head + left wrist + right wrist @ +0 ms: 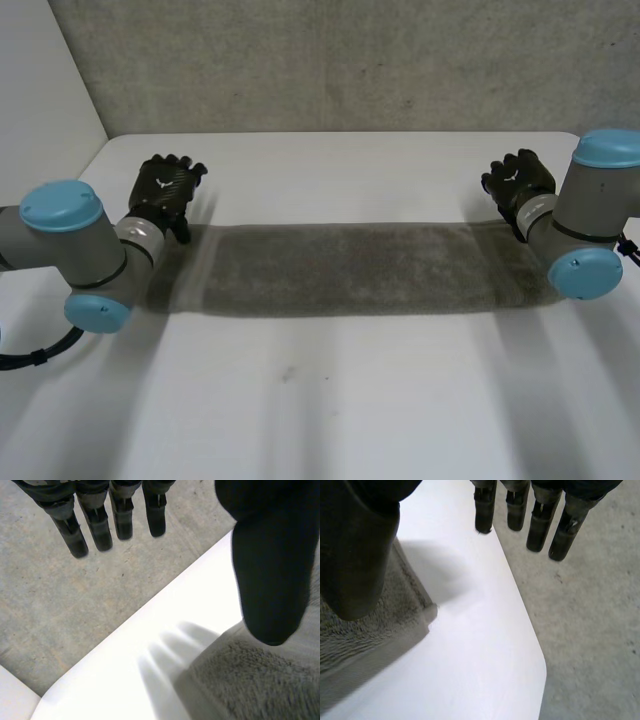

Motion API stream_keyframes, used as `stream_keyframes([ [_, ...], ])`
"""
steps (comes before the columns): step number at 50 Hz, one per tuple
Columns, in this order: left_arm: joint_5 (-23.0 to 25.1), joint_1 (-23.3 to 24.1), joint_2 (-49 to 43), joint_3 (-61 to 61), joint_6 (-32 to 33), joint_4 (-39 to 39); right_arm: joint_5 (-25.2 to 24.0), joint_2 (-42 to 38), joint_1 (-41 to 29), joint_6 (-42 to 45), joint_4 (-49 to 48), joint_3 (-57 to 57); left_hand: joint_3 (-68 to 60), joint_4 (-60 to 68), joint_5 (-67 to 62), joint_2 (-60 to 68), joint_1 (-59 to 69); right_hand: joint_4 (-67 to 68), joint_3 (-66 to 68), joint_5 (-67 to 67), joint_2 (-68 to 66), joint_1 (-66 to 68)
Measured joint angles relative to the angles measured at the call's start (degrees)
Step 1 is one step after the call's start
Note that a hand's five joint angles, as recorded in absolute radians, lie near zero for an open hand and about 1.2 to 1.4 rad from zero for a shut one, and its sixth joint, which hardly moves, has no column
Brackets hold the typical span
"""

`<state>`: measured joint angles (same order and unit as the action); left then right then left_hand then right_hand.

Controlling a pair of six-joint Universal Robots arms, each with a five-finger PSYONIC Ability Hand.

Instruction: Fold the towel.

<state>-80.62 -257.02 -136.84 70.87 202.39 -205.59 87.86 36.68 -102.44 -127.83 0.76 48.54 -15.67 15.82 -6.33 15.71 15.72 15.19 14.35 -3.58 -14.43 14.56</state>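
A grey towel lies on the white table as a long, narrow strip running from left to right. My left hand hovers just beyond the strip's left end, fingers straight and spread from the thumb, holding nothing. In the left wrist view the left hand hangs above a towel corner, clear of it. At the strip's right end my right hand is held the same way, open and empty. In the right wrist view the right hand has its thumb over the towel's corner.
The table's far edge runs just behind both hands, with a grey concrete surface beyond it. A rounded table corner lies close to the right hand. Bare white tabletop stretches in front of the towel.
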Motion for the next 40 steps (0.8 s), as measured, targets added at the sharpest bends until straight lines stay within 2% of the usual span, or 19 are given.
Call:
stream_keyframes([
  [3,-0.05,0.46,0.66,0.96,-0.07,-0.12,1.75,0.58,-0.07,-0.93,0.38,-0.14,3.68,-3.87,3.16,-3.83,-3.48,-0.05,-0.32,0.00,0.11,-0.73],
  [10,-0.15,0.79,8.66,9.27,-1.47,0.02,3.32,9.43,0.12,-7.58,2.11,6.74,5.91,-5.97,4.37,-5.85,-5.34,-0.05,-0.32,0.00,0.11,-0.92],
  [17,-0.04,0.48,22.29,23.72,-4.69,-0.37,-1.11,23.67,0.90,-12.91,2.80,23.91,6.03,-6.23,4.54,-6.12,-5.67,-0.05,-0.33,0.00,0.11,-1.14],
  [22,0.02,0.53,28.54,31.30,-8.07,-1.26,-4.60,28.84,2.23,-13.59,2.83,33.58,6.04,-6.25,4.56,-6.14,-5.67,-0.05,-0.22,-0.14,0.11,-0.81],
  [27,0.03,0.61,30.85,35.69,-11.67,-3.99,-6.25,30.21,4.35,-13.75,2.35,39.20,6.04,-6.27,4.58,-6.15,-5.67,0.87,1.11,-1.30,-1.14,0.91],
  [29,0.00,0.63,31.10,37.06,-13.02,-5.97,-6.68,29.80,5.26,-14.06,1.71,40.82,6.05,-6.27,4.58,-6.15,-5.67,6.90,7.77,-9.02,-7.12,7.45],
  [39,-0.06,0.31,30.50,39.09,-14.41,-11.25,-7.48,23.53,8.48,-15.35,-5.23,42.30,6.05,-6.27,4.58,-6.17,-5.68,21.61,22.75,-23.51,-22.55,22.42],
  [40,-0.04,0.29,30.43,39.17,-14.38,-11.38,-7.47,22.61,8.87,-15.29,-5.84,42.02,6.05,-6.27,4.58,-6.17,-5.68,26.03,26.95,-28.03,-26.62,27.17],
])
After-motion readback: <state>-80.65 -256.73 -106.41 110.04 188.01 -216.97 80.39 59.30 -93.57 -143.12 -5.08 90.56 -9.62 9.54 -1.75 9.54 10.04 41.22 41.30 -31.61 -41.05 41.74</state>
